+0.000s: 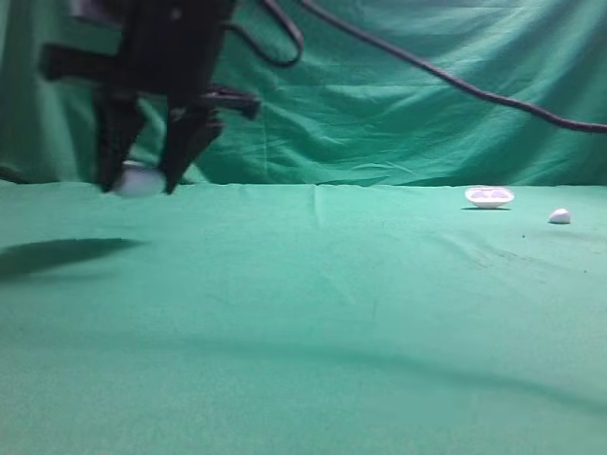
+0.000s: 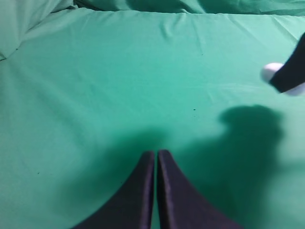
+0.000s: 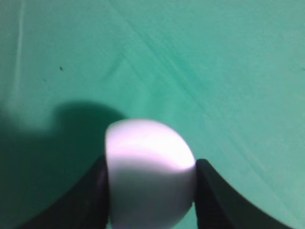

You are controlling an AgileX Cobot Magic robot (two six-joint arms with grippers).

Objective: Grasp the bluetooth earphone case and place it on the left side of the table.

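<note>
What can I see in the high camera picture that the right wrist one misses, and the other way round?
Only the high view shows the shallow white dish and the tiny white pebble far off on the right of the table, plus the cables against the backdrop. Only the right wrist view shows, close up, the smooth rounded end of the earphone case filling the gap between the fingers. Both show the right tool around the case over green cloth.

Smooth glossy white plastic earphone case (image 3: 150, 174), matt creased green cloth table (image 1: 313, 313)
</note>
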